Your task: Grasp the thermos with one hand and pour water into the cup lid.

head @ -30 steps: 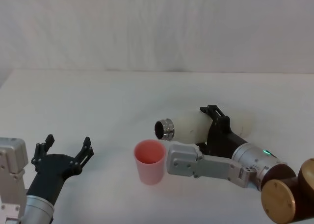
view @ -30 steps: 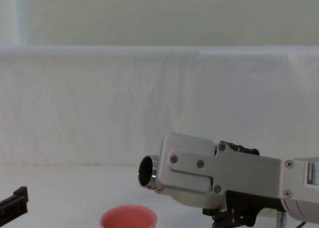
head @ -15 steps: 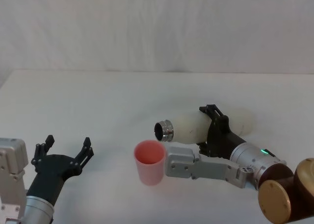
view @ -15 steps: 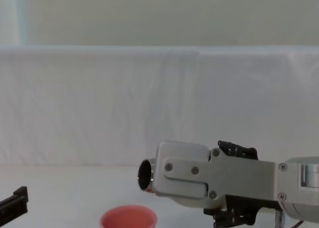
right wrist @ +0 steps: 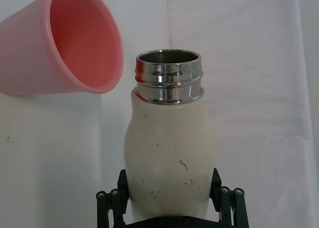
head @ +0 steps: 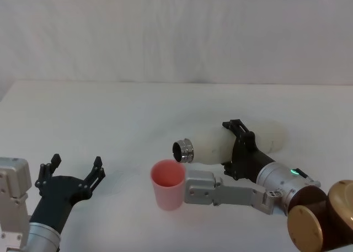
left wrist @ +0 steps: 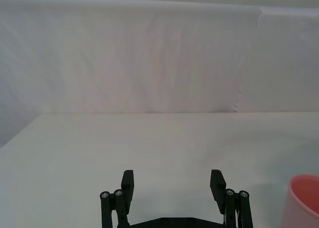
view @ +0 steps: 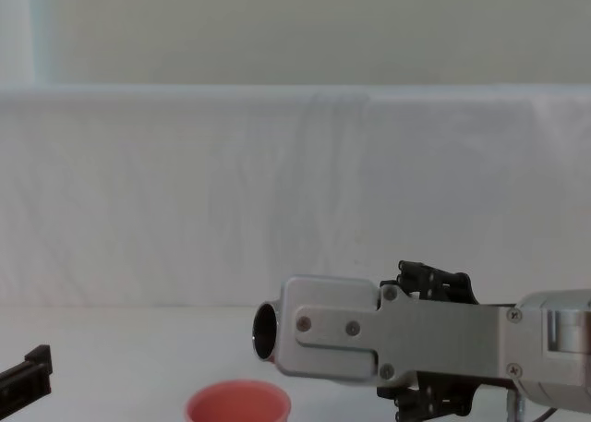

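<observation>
The cream-white thermos lies tipped nearly level in my right gripper, which is shut on its body. Its steel neck points left, just above and beside the rim of the salmon-pink cup lid, which stands upright on the table. In the right wrist view the thermos sits between the fingers with its open mouth next to the cup lid. No water is visible. My left gripper rests open at the near left, empty, well apart from the cup lid.
A white table runs back to a white cloth backdrop. My right arm's grey link crosses low in the chest view, above the cup lid and hiding most of the thermos.
The right gripper has lowered slightly and tipped the thermos further, bringing its neck down closer to the cup lid's rim. The left arm has not moved.
</observation>
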`<state>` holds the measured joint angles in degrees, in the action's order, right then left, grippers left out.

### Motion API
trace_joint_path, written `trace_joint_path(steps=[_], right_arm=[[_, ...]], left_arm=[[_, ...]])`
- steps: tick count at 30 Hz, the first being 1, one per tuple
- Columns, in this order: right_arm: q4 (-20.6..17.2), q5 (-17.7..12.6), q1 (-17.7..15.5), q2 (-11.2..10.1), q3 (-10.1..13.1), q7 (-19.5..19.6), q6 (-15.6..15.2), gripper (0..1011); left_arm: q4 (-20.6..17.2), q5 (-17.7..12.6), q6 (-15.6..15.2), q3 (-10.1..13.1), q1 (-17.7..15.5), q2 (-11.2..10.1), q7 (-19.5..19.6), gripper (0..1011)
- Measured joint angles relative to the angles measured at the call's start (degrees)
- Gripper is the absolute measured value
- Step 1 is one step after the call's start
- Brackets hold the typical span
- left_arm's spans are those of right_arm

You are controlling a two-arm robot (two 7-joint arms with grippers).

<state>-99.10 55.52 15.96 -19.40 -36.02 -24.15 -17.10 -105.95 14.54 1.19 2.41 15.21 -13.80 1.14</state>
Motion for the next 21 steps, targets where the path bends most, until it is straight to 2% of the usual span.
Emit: trace_joint_path(steps=[21], right_arm=[[-0.01, 0.5, 0.02, 0.13, 0.04, -0.25, 0.37, 959]], left_arm=[[0.0, 0.0, 0.0, 0.0, 0.0, 0.0, 0.0, 1001]])
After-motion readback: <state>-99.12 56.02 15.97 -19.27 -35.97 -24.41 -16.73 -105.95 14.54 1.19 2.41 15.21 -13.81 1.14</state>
